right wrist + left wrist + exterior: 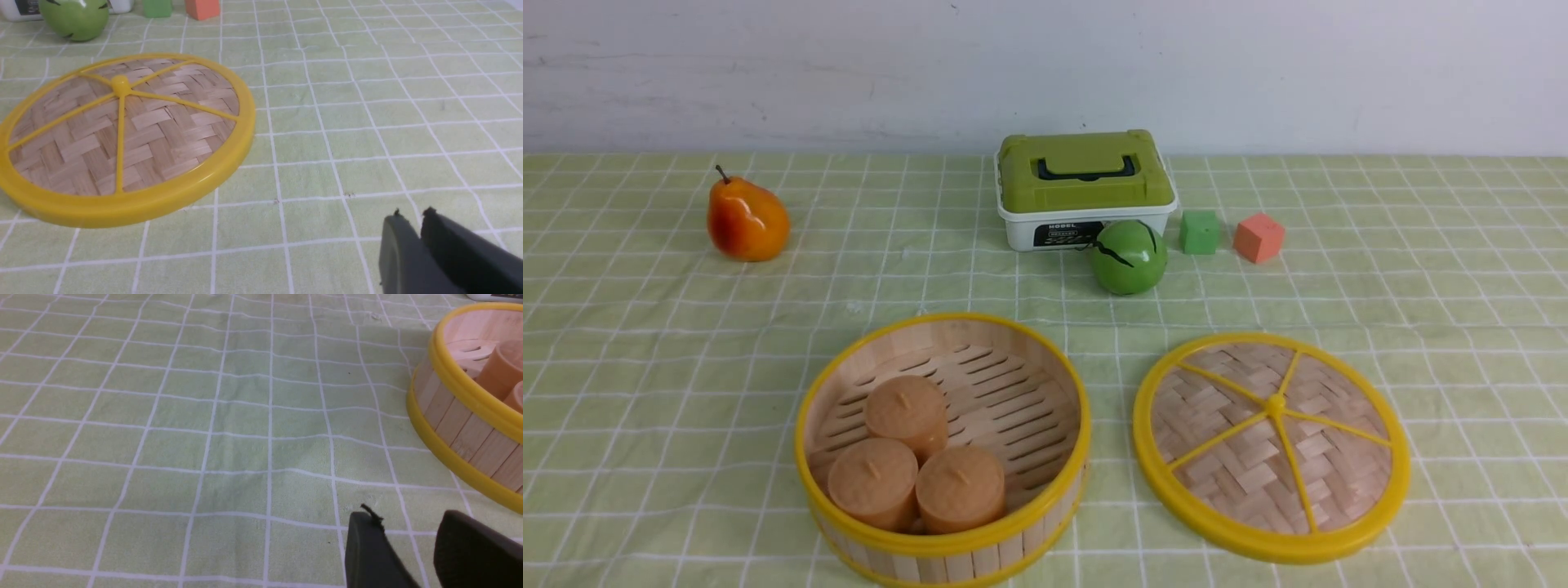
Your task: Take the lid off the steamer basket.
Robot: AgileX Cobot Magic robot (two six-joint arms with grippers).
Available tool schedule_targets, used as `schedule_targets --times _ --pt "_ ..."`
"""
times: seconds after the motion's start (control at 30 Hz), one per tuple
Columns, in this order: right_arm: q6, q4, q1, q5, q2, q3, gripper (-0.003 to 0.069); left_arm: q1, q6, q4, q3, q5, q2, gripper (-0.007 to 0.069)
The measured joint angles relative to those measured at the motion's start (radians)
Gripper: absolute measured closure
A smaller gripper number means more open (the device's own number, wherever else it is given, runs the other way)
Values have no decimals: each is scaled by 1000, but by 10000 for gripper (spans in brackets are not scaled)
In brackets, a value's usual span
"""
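Observation:
The steamer basket [943,320] stands open at the front centre of the table, with three tan round buns [907,412] on its slatted floor. The lid [1258,457] lies flat on the cloth to the basket's right, apart from it. Neither gripper shows in the front view. In the left wrist view my left gripper [406,522] is open and empty, low over the cloth, with the basket's wall [461,424] beside it. In the right wrist view my right gripper [412,216] is shut and empty over bare cloth, apart from the lid [135,134].
An orange pear [747,219] sits at the back left. A white box with a green handled lid [1085,175] stands at the back centre, with a small green watermelon [1129,256] in front of it. A green cube [1200,232] and an orange cube [1258,238] sit to its right.

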Motion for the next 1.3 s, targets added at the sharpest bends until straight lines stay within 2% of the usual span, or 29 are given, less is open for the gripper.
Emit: schedule_targets --times 1.3 --pt "0 0 0 0 0 0 545 0 0 0 0 0 0 386"
